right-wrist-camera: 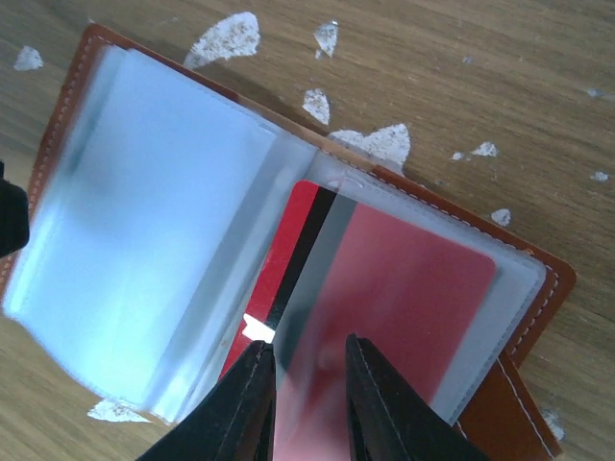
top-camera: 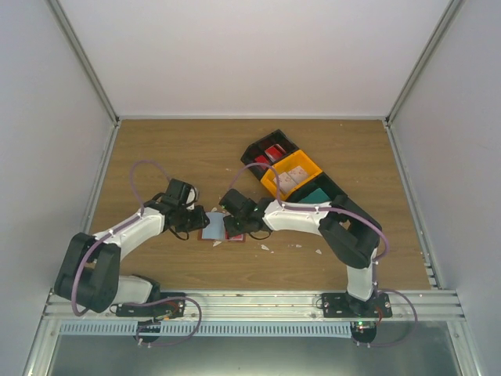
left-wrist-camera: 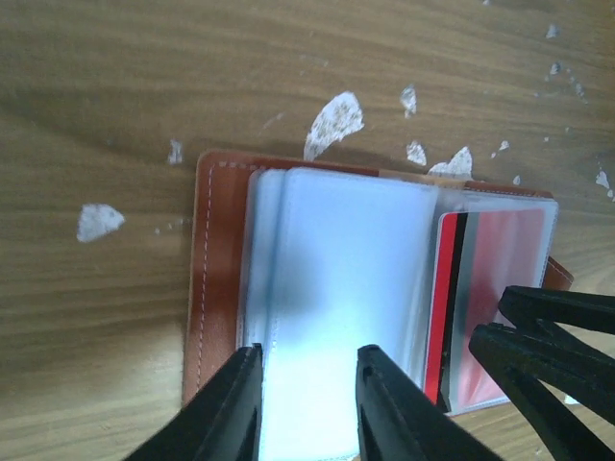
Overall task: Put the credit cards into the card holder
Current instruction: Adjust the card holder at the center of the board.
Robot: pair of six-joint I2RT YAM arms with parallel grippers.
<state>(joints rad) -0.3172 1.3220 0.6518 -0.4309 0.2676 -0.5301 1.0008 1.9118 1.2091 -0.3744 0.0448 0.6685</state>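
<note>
The reddish-brown card holder (top-camera: 223, 228) lies open on the table between both grippers. Its leather edge (left-wrist-camera: 215, 288) frames pale sleeves. A red card (right-wrist-camera: 404, 298) with a black stripe sits mostly inside the right sleeve, its striped edge sticking out toward the spine; it also shows in the left wrist view (left-wrist-camera: 495, 288). My right gripper (right-wrist-camera: 307, 344) is slightly open, its fingers straddling this card from above. My left gripper (left-wrist-camera: 309, 353) is open over the pale left sleeves. More red (top-camera: 272, 153), whitish (top-camera: 291, 178) and teal (top-camera: 317, 194) cards lie in the bin.
A black-and-orange three-compartment bin tray (top-camera: 304, 163) stands at the back right of the holder. Small chipped white patches mark the wood around the holder. The right gripper's fingers (left-wrist-camera: 538, 336) reach into the left wrist view.
</note>
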